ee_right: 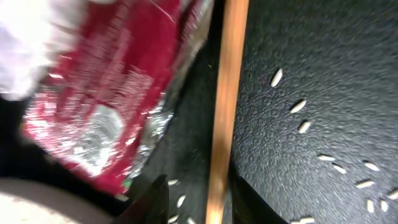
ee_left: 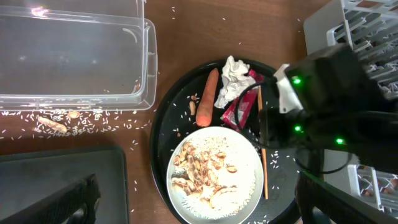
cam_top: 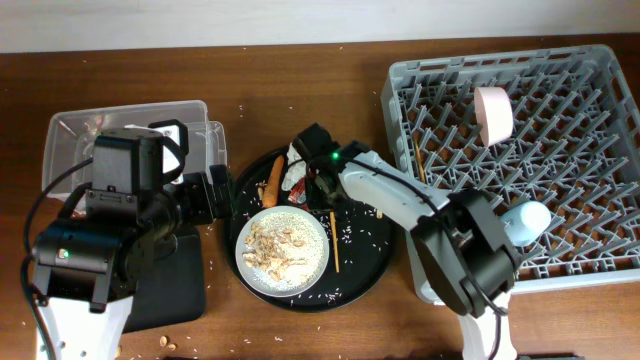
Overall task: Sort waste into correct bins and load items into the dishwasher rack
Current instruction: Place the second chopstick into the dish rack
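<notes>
Front-left, flat black tray (cam_top: 185, 285) sits mostly under the left arm. Just beside it is the round black tray (cam_top: 355, 285) w/ the plate (cam_top: 312, 272) on its near half. The plate carries beige food scraps (cam_top: 278, 245) + rice grains (ee_left: 217, 144).

One chopstick (cam_top: 335, 245) lies on the round tray right of the plate, running front to back. Right gripper (cam_top: 322, 188) is down at that stick's far end. In the wrist view we see its jaws parted, one each side of the stick w/ a gap on the wrapper side, so straddling, not pinching.

Red wrapper (ee_right: 99, 106) lies just beside the stick, touching the crumpled tissue (ee_left: 235, 74) behind it. Carrot piece (ee_left: 208, 96) lies left of both, on the round tray beyond the plate.

Left gripper (cam_top: 213, 193) hovers btw the tub and the round tray, jaws spread wide, gripping nothing. A few loose scraps (ee_left: 53, 124) + more rice lie on the table along the tub's near wall.

Back-left is the clear tub (cam_top: 70, 130); it's empty but for a few specks.

On the right is the dishwasher rack (cam_top: 600, 70). Blue cup (cam_top: 528, 220) is in its near part, just beside the right arm. 2nd chopstick (cam_top: 419, 160) is among the pegs at the rack's left edge. Pink-white bowl (cam_top: 493, 112) stands on edge further back
</notes>
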